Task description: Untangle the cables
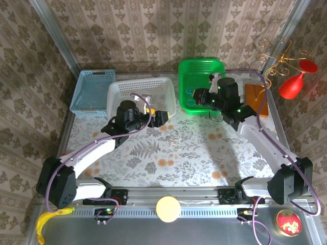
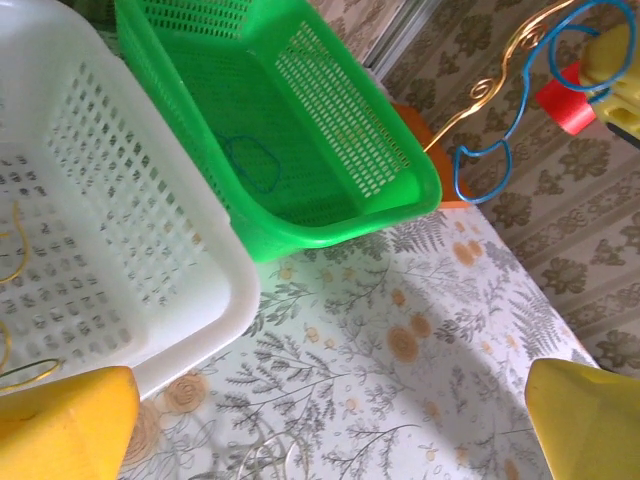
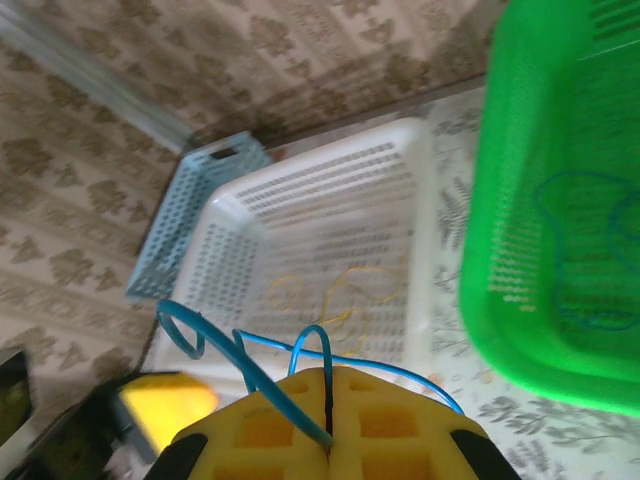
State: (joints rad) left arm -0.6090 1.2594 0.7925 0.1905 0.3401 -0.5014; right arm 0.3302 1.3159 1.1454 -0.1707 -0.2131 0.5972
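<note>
- Left claw [image 1: 161, 117]: released, jaws spread wide. Its yellow fingertips [image 2: 60, 425] sit at opposite lower corners of the left wrist view and hold nothing. From above it hovers over the worktop [image 1: 194, 153], just beside the near right corner of the white basket [image 1: 117, 89].
- Right claw [image 3: 330, 415]: clenched, yellow pads pressed together on a blue cable [image 3: 255, 365]. From above it hangs at the near edge of the green basket [image 1: 202, 64].
- Blue cable: pinched between the right pads and lifted clear. It rises in two loose loops before the claw. In the left wrist view it dangles in an open curl to the right of the green basket.
- Yellow cable [image 3: 340, 290]: thin loops lying flat on the floor of the white basket, apart from both claws.
- Dark blue cable [image 2: 250, 165]: one closed loop resting on the floor of the green basket.
- Baskets: three in a row at the far side of the worktop. The blue basket [image 1: 82, 94] is on the left, the white one in the middle and the green one on the right. White and green stand just beside each other.
- Gold wire stand [image 1: 276, 56]: far right corner, curled arms carrying red ornaments.
- Orange block [image 1: 254, 94]: lies flat to the right of the green basket.
- Near rail: a banana [image 1: 51, 219] on the left, a pale disc [image 1: 167, 208] in the centre and a red round tin [image 1: 288, 223] on the right.
</note>
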